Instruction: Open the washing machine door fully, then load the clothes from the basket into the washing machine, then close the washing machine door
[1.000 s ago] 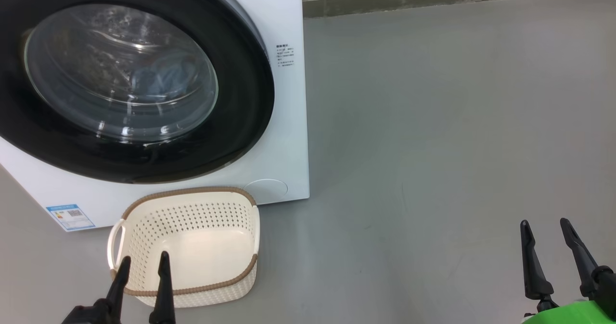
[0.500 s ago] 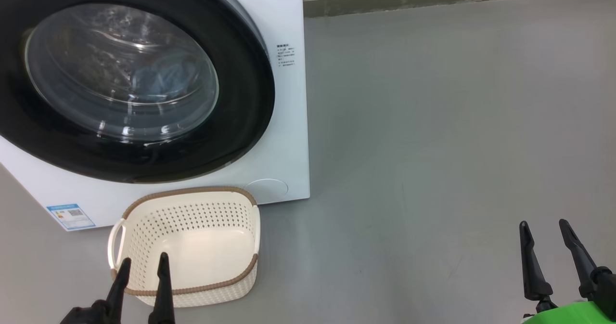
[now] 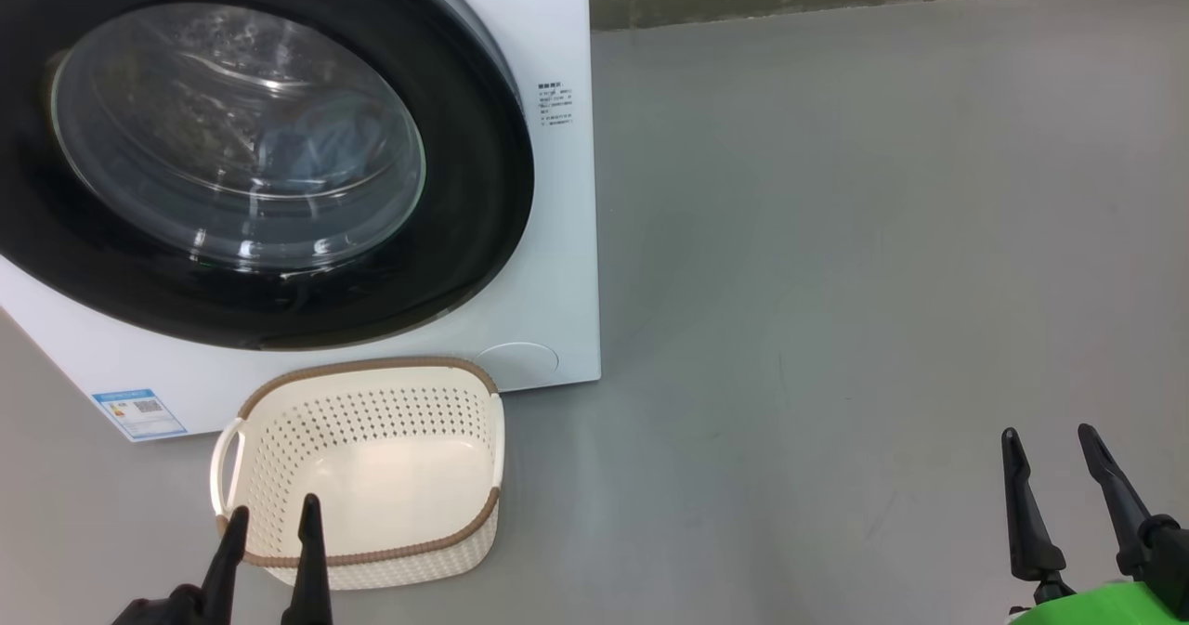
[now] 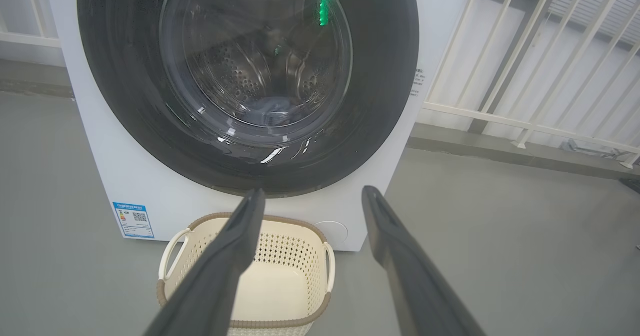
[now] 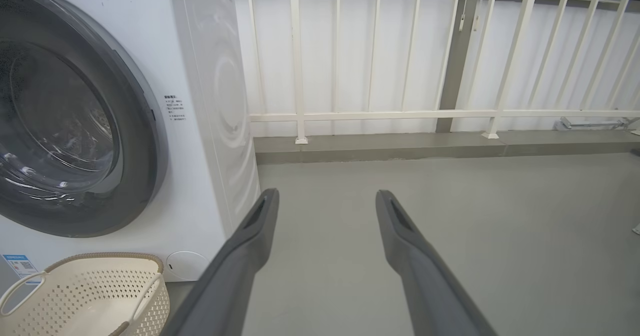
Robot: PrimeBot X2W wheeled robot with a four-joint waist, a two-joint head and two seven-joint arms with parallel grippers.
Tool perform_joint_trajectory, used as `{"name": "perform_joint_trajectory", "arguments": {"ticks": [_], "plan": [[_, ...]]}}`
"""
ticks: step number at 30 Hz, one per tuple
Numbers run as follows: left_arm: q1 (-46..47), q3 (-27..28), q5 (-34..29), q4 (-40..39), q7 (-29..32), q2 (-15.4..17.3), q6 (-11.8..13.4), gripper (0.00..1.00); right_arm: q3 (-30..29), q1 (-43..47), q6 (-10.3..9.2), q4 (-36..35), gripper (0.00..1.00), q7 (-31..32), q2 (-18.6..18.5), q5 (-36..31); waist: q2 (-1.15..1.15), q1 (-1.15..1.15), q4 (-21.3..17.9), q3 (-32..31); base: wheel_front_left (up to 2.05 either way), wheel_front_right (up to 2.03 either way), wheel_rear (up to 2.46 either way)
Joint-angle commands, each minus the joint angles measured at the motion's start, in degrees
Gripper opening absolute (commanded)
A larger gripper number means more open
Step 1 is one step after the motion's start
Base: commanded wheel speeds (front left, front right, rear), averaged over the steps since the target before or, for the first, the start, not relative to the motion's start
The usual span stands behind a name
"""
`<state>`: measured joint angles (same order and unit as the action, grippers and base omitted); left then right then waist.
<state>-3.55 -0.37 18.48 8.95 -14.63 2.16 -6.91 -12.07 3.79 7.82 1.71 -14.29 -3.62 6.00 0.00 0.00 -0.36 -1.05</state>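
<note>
The white washing machine (image 3: 557, 263) fills the upper left of the head view, and its black-rimmed round door (image 3: 464, 188) lies flush against its front. Through the glass a light blue bundle, the clothes (image 3: 320, 151), rests inside the drum. On the floor in front stands the cream basket (image 3: 372, 476) with nothing in it. My left gripper (image 3: 271, 520) hovers open over the basket's near rim. Far to the right, my right gripper (image 3: 1048, 441) is open above bare floor. The door (image 4: 385, 76) and basket (image 4: 285, 286) also appear in the left wrist view.
Grey floor (image 3: 836, 281) stretches right of the machine. A white railing (image 5: 400, 114) on a low kerb runs behind it. A blue label sticker (image 3: 139, 411) sits at the machine's lower left corner.
The whole head view has shifted slightly, so the camera moved a little. Both grippers stay open and almost where they were.
</note>
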Motion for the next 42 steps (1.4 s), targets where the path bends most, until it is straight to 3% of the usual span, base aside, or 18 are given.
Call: {"name": "perform_joint_trajectory", "arguments": {"ticks": [1,6,7,16,20,42], "plan": [[1.14,2.08,0.49,-1.07,-0.37,0.72,-0.28,1.0,1.49,-0.07,-0.33,-1.16,1.0,-0.63,-0.83,-0.67,0.0,0.0,-0.01,-0.02,0.0,0.0,0.0],[1.08,2.06,0.87,-1.03,-0.37,0.72,-0.35,1.0,1.67,-0.1,-0.33,-1.12,1.0,-0.64,-0.86,-0.56,0.0,0.0,-0.04,-0.02,0.0,0.0,0.0],[-0.01,0.17,0.58,0.23,0.01,-0.04,0.0,0.0,0.17,-0.02,0.01,0.35,0.0,0.02,0.02,-0.36,0.0,0.0,-0.03,-0.02,0.0,0.0,0.0],[0.01,0.19,4.8,2.31,1.26,-0.57,0.0,0.0,0.16,-0.74,0.0,3.52,0.0,1.56,0.44,4.5,0.0,0.13,0.0,-0.09,0.0,0.0,0.0],[0.35,0.4,7.16,2.45,1.92,-0.52,-0.02,0.0,0.45,-0.96,-0.01,3.74,0.0,2.12,0.45,7.3,0.0,0.01,0.01,0.05,0.0,0.0,0.0],[2.21,1.58,20.06,2.99,5.57,-0.21,-0.13,0.0,1.56,-2.63,-0.07,5.29,0.0,5.59,0.5,22.56,0.0,0.0,0.08,0.31,0.0,0.0,0.0]]}}
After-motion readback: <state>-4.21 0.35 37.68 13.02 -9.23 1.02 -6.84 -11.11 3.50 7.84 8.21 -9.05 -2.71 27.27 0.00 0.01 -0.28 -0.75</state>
